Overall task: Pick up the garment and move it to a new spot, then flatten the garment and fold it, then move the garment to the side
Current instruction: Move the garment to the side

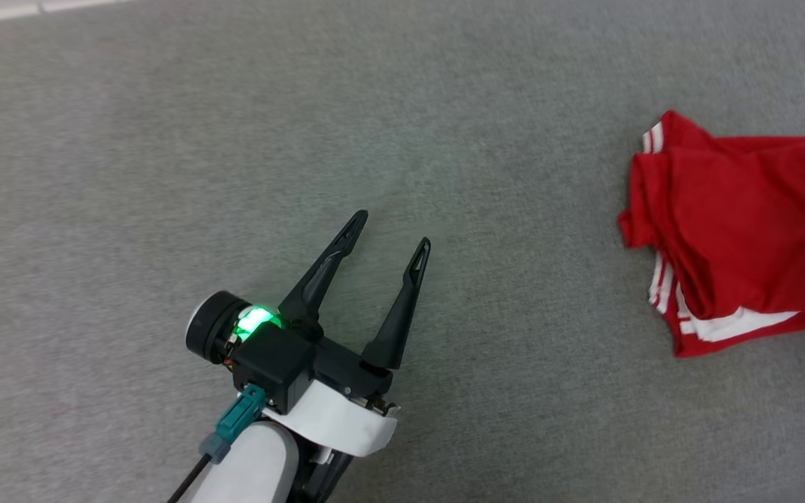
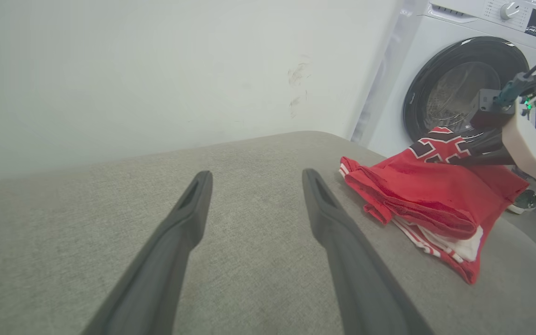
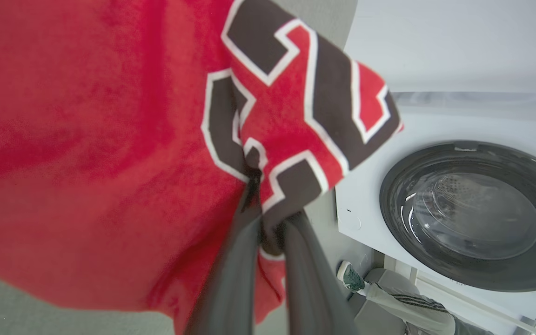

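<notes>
Garment [image 1: 738, 230] sits at the right edge of the grey surface [image 1: 305, 140], bunched in loose layers, striped sleeve trim poking out at the near side. It's cut off by the head view's right border, so I can't call the full long axis; the visible left hem runs roughly near-to-far.

Right end effector [image 3: 268, 209]: clamped down, fingers nearly together, with a pinch of red fabric right at the black-and-white lettering. The left wrist view confirms this: right end effector [image 2: 470, 153] is buried in the top of the heap, cloth tented up around it.

Left end effector [image 1: 392, 229]: jaws spread wide, nothing in them, hovering over bare surface near the middle. Fingers [image 2: 189, 209] point toward the far edge, not at the shirt.

Key relation: garment lies well apart from the left end effector, off to its right and slightly ahead. The right arm is the nearer one by far and already has contact. My read is that any move of the shirt runs off the right arm alone; the left has to swing right across open surface before it can grab a second corner for flattening.

Risk, as I judge it: a single-point pinch on the chest print means the heap will drape and unfold unevenly if lifted.

Washing machine [image 2: 463, 83] stands just past the surface's far right corner.
</notes>
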